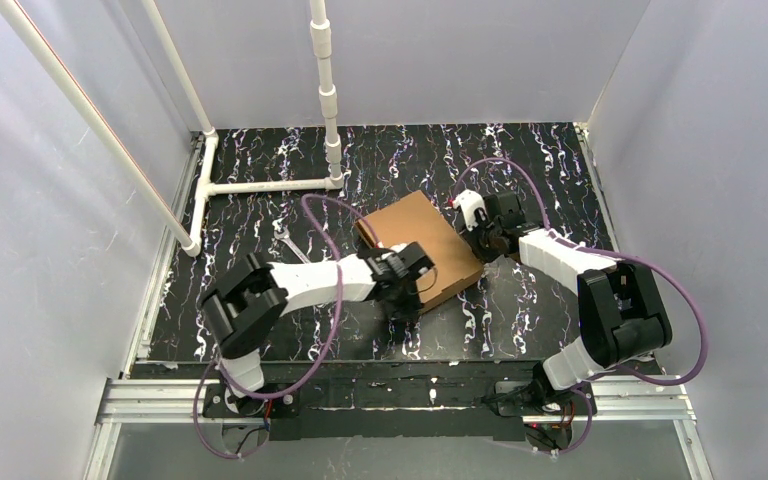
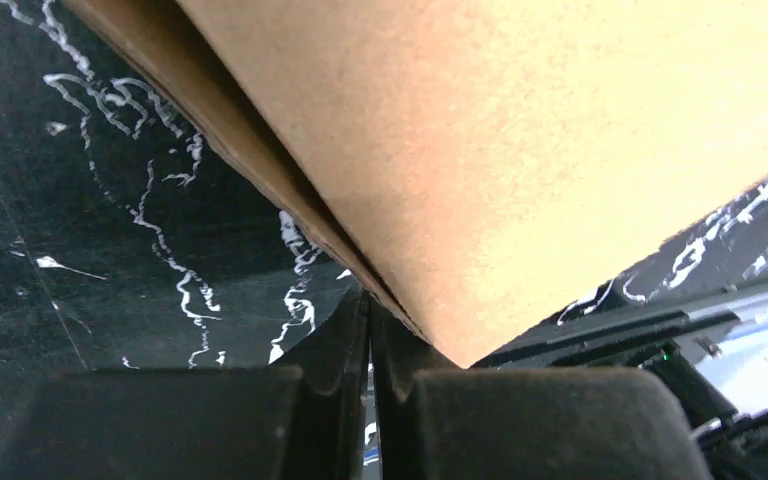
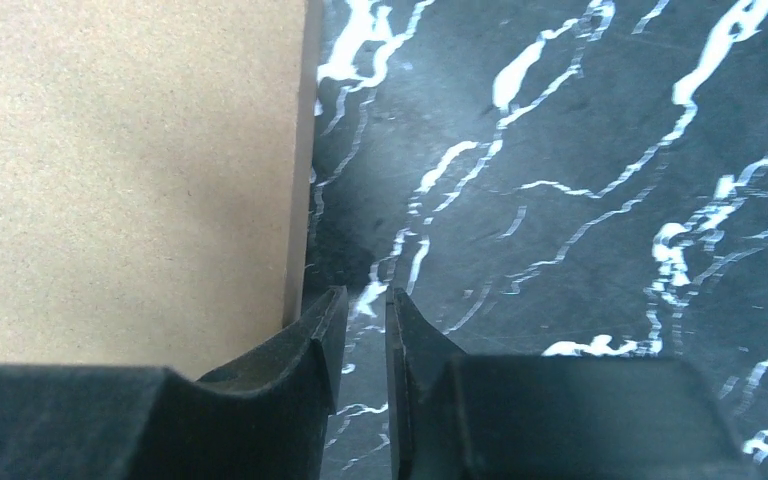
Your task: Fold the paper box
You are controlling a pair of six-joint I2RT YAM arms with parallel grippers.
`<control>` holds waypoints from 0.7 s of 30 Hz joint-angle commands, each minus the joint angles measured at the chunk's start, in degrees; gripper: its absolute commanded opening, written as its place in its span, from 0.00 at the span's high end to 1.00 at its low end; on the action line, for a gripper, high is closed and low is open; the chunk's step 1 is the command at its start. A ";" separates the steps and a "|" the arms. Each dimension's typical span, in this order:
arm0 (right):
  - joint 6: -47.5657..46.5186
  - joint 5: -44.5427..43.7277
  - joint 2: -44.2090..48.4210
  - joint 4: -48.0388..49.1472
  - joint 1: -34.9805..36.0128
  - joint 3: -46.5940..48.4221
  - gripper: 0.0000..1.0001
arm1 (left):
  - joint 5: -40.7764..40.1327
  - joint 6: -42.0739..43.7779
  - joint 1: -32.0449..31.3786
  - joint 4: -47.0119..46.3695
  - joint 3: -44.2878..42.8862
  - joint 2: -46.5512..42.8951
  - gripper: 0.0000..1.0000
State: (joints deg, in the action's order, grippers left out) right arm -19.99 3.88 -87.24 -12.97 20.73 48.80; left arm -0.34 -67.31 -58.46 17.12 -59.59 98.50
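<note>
Left gripper (image 2: 370, 310), closed, sits at a corner of the paper box (image 2: 520, 150).

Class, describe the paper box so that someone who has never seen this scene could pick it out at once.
Find the black table streaked with white veins. Near its middle, right of the white pipe frame, lies the paper box, a shallow rectangle turned cornerwise. It is the only brown cardboard thing there; its neighbours are black, white or purple.

White walls (image 1: 50, 300) on 3 sides, black white-veined tabletop (image 1: 520, 310), white pipe frame (image 1: 260, 186) back left, aluminium rail (image 1: 150, 398) in front
</note>
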 commanded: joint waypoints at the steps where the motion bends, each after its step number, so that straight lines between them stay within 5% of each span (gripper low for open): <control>1: 1.63 4.66 0.57 0.47 2.55 -1.67 0.70 | -5.91 0.05 -0.30 14.71 -18.95 8.17 1.00; 5: 2.02 3.73 0.36 0.68 2.56 -1.51 0.70 | -6.34 0.65 -0.26 18.84 -24.32 11.83 1.00; 14: 1.74 2.13 2.56 0.58 -1.11 -0.35 0.63 | -5.94 6.23 -0.06 10.73 -5.89 -4.65 1.00; 21: -0.39 2.16 2.72 0.75 -2.65 2.26 0.57 | 0.11 13.77 8.09 -4.68 13.61 -21.23 0.77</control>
State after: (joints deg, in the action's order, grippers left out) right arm -19.66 4.71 -85.67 -12.10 18.98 48.80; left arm -3.07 -59.16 -56.38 22.39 -53.41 84.12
